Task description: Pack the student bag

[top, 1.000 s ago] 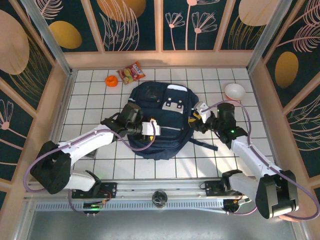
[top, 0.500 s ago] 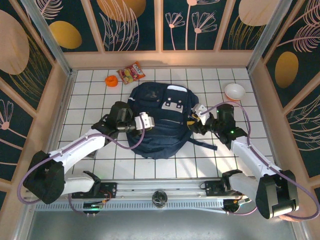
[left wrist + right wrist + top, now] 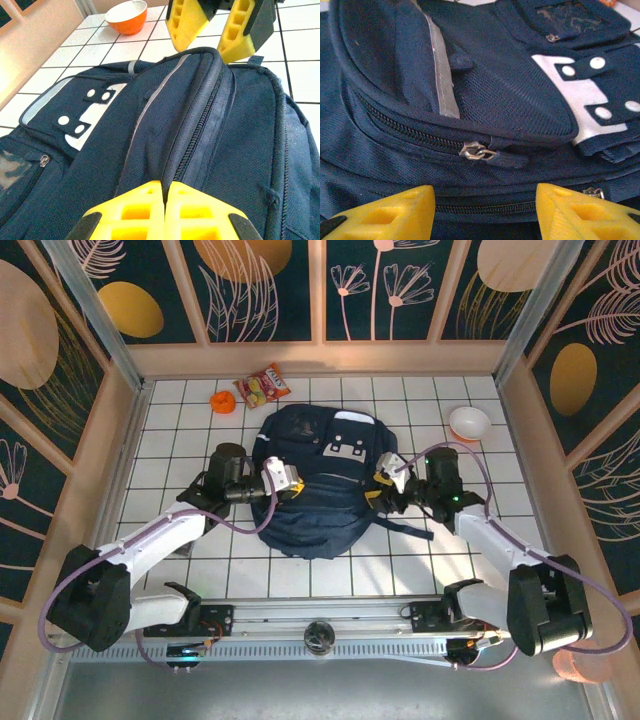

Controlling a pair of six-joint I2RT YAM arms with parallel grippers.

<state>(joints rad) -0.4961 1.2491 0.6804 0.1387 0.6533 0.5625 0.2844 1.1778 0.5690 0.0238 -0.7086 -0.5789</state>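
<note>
**Position.** The student bag (image 3: 318, 495), a large dark navy fabric backpack, lies flat at mid-table on the white tiled surface (image 3: 180, 445). It sits front face up between the two arms.

**Risks (judged).**
- The bag is soft and unanchored, so a sideways tug would likely drag the whole pack rather than run a zip.
- The left gripper (image 3: 164, 212) is closed, with its yellow pads pressed together at the bag's main zip seam (image 3: 200, 120). I cannot tell whether cloth or a tab is pinched. If it is only cloth, the grip may slip under load.
- The right gripper (image 3: 485, 215) has its jaws apart and holds nothing. It hovers at the bag's right side, just short of a small silver metal zip pull (image 3: 477, 151). Closing off-target would catch flap cloth instead.
- The claws face each other across the bag, so opposed pulls could bunch the fabric and jam a slider.

**Orientation.**
- The long axis runs from the near edge to the far wall, tilted slightly.
- The grey buckle patches lie on the far-right half.
- A small round white bowl (image 3: 469, 422) stands well apart at far right.
- The far end points toward a crinkly red-and-yellow snack packet (image 3: 262, 386) and a small orange object (image 3: 222, 401).
- I cannot tell which end is the top.
</note>
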